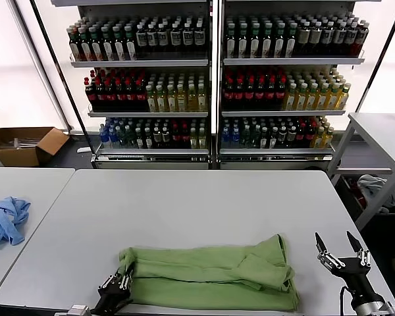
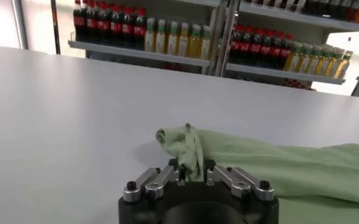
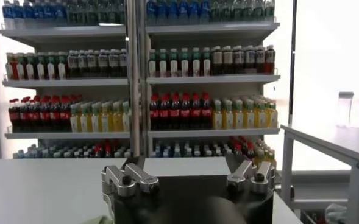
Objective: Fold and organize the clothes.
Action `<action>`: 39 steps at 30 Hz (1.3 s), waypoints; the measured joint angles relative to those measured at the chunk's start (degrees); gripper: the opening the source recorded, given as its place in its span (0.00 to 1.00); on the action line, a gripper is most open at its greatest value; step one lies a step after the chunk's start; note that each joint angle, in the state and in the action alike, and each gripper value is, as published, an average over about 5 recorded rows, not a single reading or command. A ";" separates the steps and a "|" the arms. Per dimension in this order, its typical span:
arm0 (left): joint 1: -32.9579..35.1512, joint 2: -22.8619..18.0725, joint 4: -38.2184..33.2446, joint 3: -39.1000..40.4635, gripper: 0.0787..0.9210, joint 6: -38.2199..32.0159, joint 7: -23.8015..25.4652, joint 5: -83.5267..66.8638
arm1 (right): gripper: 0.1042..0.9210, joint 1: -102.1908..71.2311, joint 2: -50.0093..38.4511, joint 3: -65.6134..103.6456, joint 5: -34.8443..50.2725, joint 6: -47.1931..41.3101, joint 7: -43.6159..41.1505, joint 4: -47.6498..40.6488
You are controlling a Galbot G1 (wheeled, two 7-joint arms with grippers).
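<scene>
The light green shirt [image 1: 210,276] lies folded into a long band near the front edge of the grey table [image 1: 184,197]. Its collar, buttons and printed patch are hidden. My left gripper [image 1: 122,282] is at the shirt's left end and is closing on a bunched corner of the fabric. In the left wrist view the shirt [image 2: 277,164] stretches away from the left gripper [image 2: 191,173], with a fold between the jaws. My right gripper [image 1: 338,247] is open and empty, just off the shirt's right end, over the table's front right corner. It also shows in the right wrist view [image 3: 180,170].
A smaller light blue garment [image 1: 3,220] lies on the neighbouring table at the left. Shelves of bottles [image 1: 210,85] stand behind the table. A cardboard box [image 1: 23,145] sits on the floor at the far left. Another table [image 1: 382,131] stands at the right.
</scene>
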 measured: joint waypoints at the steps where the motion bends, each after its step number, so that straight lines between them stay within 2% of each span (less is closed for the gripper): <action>1: -0.05 -0.01 -0.12 0.09 0.18 -0.06 -0.03 0.29 | 0.88 0.08 0.02 -0.06 -0.04 0.00 0.03 0.00; 6: -0.22 0.27 -1.20 -0.28 0.05 -0.24 -0.42 1.14 | 0.88 0.40 0.01 -0.13 -0.15 -0.01 0.16 0.16; 17: -1.40 1.06 -3.22 -7.59 0.05 1.70 -2.63 -1.63 | 0.88 1.11 0.00 -0.61 -0.46 -0.13 0.45 0.45; 29: -0.93 1.12 -3.80 -21.89 0.05 8.07 -5.60 -4.84 | 0.88 1.72 -0.03 -0.80 -0.61 -0.12 0.67 0.39; 39: 2.43 -1.61 -10.85 -31.17 0.05 13.95 -9.72 -3.06 | 0.88 1.75 0.21 -0.48 -0.73 -0.12 0.79 0.46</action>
